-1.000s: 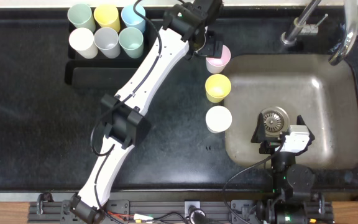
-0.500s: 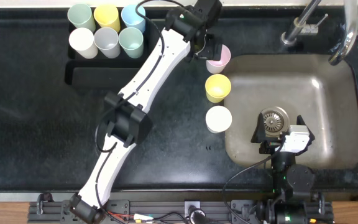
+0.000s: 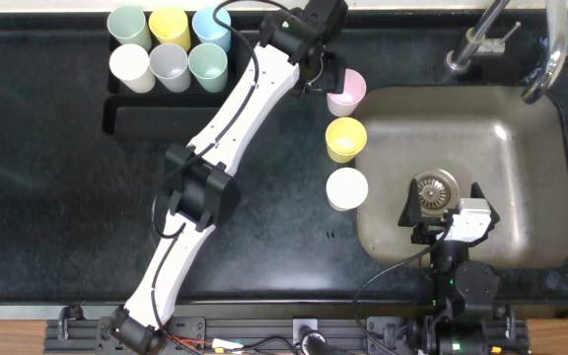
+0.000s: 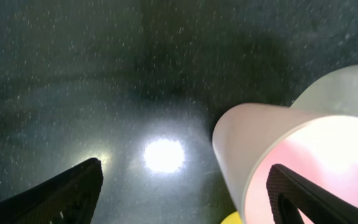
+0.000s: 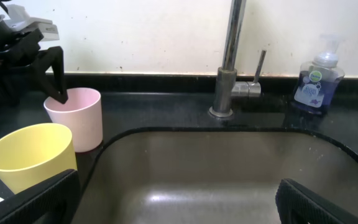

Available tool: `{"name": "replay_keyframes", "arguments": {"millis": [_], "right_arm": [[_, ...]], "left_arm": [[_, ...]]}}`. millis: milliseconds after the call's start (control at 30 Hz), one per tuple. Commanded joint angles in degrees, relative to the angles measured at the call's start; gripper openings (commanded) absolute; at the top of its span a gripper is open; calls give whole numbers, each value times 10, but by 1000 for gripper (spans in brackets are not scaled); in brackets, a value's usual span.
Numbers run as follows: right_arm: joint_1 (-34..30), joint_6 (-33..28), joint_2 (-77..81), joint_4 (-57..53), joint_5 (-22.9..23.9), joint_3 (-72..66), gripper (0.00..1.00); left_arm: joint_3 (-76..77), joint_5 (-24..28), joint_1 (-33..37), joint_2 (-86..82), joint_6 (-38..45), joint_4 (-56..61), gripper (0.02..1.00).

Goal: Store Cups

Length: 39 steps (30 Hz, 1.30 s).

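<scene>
Black speckled countertop (image 3: 67, 197), the full width of the scene. Steel sink (image 3: 521, 148), set in on the right. My left arm (image 3: 235, 108), stretched from the near left edge across to the far middle. Black tray (image 3: 126, 113), far left, holding six upright cups (image 3: 170, 64) in two rows of three. Faucet (image 5: 232, 56), behind the sink at the far edge. Soap bottle (image 5: 319, 78), to the right of the faucet. Three loose cups, upright, in a line on the counter along the sink's left rim: pink cup (image 3: 348, 91) farthest, yellow cup (image 3: 345, 138) in the middle, white cup (image 3: 346, 187) nearest. My left gripper (image 4: 185, 171), at the pink cup, fingers spread wide, one tip dipped inside the rim and the other outside, so that the cup's wall stands between them. My right gripper (image 5: 179, 180), low over the sink basin, fingers apart, holding nothing.
</scene>
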Motion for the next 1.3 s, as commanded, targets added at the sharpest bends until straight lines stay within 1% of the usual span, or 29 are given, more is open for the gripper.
{"name": "replay_keyframes", "arguments": {"millis": [33,67,100,133,167,200,367,500,733,867,1000,1067,1133,1233,1300], "right_arm": [[3,3,-4,5,-4,2,993],[3,3,-4,5,-4,2,996],[3,3,-4,5,-4,2,993],[3,3,-4,5,-3,2,996],[3,3,-4,5,-4,2,996],[3,3,-4,5,-3,2,993],[3,3,-4,5,-3,2,996],[3,3,-4,5,-4,2,996],[3,3,-4,5,-4,2,996],[3,3,-4,5,-4,2,993],[3,3,-4,5,-4,2,993],[3,3,-4,5,-4,2,996],[3,3,-4,5,-4,2,993],[3,3,-4,5,-4,2,996],[3,3,-4,5,-4,2,996]], "left_arm": [[10,3,2,7,-3,-4,912],[10,3,2,7,-3,-4,910],[10,3,2,7,-3,-4,781],[9,3,2,7,-3,-4,452],[9,3,2,8,-3,-5,180],[9,3,2,9,-3,-5,45],[9,14,1,15,-3,-3,36],[10,12,2,16,-3,5,36],[45,18,42,-47,-3,-22,36],[49,16,97,-144,-8,-91,36],[49,-27,186,-240,-67,-210,36],[44,-11,235,-269,-50,-215,36],[44,-7,278,-285,-41,-216,36],[44,-9,323,-291,-35,-216,36],[38,-28,341,-291,-26,-216,36]]}}
